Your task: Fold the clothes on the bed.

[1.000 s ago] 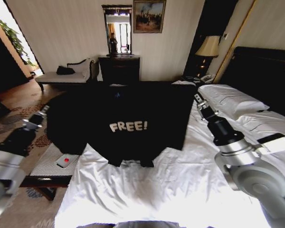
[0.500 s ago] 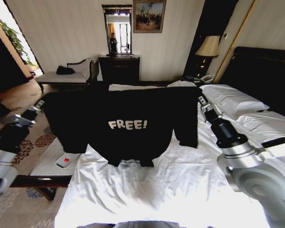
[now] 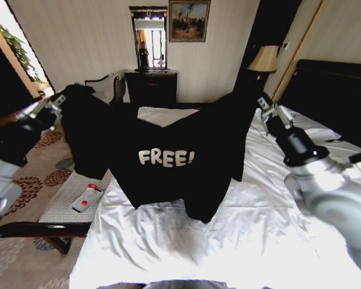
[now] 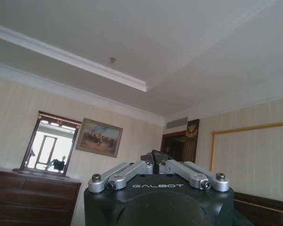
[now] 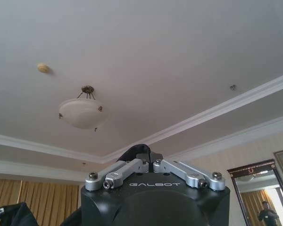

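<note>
Head view first: our left gripper is raised off the bed's left side, out over the carpet, and pinches one top corner of the T-shirt. Our right gripper is raised to about the same height above the bed, near the pillows, and pinches the other top corner. From the left wrist, the left gripper has its fingers drawn together on a small bunch of dark cloth at the tips; from the right wrist, the right gripper does the same, with a fold of black fabric poking up between its fingers. Both cameras tilt up to the ceiling, so we see little of the grip itself, and we take it that each hold is narrow and firm.

The T-shirt hangs between the two grippers, front toward us, with the white "FREE!" lettering across the chest. Its top edge sags in a deep curve in the middle, and the sleeves droop from the held corners. The lower hem touches the white duvet near the middle of the bed, gathered into loose folds there.

Beside the bed on the left stands a bench with a small remote lying on it. A dresser stands against the far wall.
</note>
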Robot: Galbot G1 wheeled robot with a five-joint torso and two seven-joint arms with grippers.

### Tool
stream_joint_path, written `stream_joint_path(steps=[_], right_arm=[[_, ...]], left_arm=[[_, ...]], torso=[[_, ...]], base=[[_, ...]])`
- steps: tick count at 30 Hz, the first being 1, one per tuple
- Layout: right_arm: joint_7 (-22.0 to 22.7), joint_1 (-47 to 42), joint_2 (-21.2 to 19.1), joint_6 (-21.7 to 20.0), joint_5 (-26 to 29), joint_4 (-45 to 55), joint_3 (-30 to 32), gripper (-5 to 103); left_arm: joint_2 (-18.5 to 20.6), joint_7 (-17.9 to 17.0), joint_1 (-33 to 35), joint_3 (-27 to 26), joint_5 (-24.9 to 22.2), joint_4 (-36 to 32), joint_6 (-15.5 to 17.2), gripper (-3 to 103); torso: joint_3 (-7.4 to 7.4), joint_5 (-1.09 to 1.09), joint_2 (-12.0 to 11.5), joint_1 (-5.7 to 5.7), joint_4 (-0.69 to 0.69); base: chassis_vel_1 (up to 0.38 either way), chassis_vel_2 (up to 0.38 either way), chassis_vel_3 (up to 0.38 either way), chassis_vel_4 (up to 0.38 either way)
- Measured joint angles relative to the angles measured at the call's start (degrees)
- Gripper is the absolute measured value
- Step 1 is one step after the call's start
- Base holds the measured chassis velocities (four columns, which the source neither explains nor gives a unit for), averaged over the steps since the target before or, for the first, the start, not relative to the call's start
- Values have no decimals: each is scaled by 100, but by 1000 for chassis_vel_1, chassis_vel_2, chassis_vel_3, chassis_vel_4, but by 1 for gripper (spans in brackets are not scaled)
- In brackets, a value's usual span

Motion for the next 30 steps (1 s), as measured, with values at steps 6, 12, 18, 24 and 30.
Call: stream_joint_path(steps=[6,12,18,24,30], right_arm=[[-70,677,-310,1,341,-178,-227,0],[-114,1549,-613,-8,632,-296,-447,0],[-152,1963,-721,-17,812,-95,-133,0],[-316,1512,-898,-34,1100,195,805,0],[-242,1115,-894,-93,1324,605,1381,0]], left_arm=[[280,72,-557,185,-215,215,-21,0],[559,71,-1094,46,-669,400,-60,0],[872,-17,-1304,-533,-1311,393,-171,0],[1010,0,-925,-1436,-1909,153,-176,0],[997,20,-740,-1899,-2283,9,-141,0]], torso=[[0,-1,0,0,-1],[-1,-3,1,0,1],[-1,0,1,1,0],[-2,-2,2,-2,1],[-2,-1,2,-1,-1]], base=[[0,0,0,0],[0,0,0,0],[0,0,0,0],[0,0,0,0],[0,0,0,0]])
